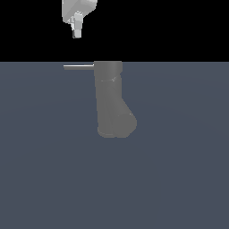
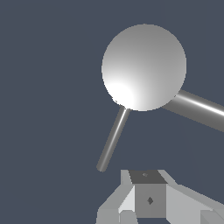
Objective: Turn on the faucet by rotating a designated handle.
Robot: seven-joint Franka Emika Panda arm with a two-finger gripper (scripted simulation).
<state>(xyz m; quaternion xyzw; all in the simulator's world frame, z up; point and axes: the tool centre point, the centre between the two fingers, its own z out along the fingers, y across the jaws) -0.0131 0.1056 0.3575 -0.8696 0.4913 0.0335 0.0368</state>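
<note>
The pincer (image 2: 146, 199) sits closest to the wrist camera, grasping nothing; whether it is released or clenched cannot be told. In the exterior view it hangs above the handle (image 1: 78, 66), which juts leftward from the faucet (image 1: 112, 100) top.

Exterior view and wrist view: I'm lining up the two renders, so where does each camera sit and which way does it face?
Exterior view: off the arm, level side-on look at the faucet; the gripper hangs above the handle.
Wrist view: on the wrist, looking down at a pale round part of the faucet with rods coming off it; gripper at the picture's edge.
Both show the faucet, the handle and the gripper.
</note>
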